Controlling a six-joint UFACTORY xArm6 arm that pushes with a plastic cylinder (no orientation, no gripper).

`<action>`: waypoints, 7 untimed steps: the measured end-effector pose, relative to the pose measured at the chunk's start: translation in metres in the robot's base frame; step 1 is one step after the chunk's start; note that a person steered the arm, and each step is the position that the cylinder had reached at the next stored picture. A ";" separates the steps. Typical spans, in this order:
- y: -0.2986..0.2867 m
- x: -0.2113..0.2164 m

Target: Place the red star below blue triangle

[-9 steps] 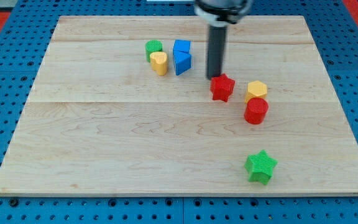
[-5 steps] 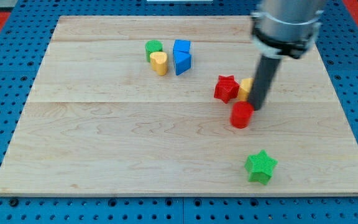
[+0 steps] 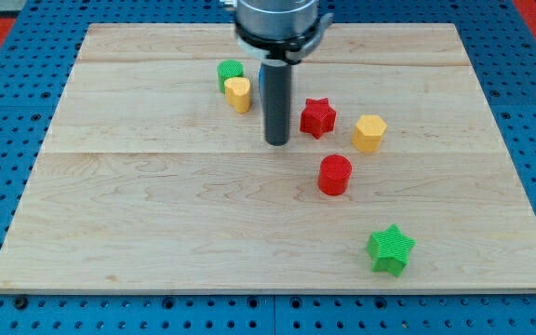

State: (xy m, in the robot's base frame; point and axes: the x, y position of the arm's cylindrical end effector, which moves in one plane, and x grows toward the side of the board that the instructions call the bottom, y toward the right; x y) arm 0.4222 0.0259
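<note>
my rod hides nearly all of the blue triangle [image 3: 261, 78]. my tip [image 3: 276, 142] holds nothing, sitting just left of the red star [image 3: 318, 117], apart.

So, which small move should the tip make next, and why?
Probably move my tip around to the view's right of the red star, then push it toward the view's left. The star sits right of the tip, apart from it, and the rod mostly hides the blue triangle, so the star looks not yet below it.
</note>
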 end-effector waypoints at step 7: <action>-0.016 -0.030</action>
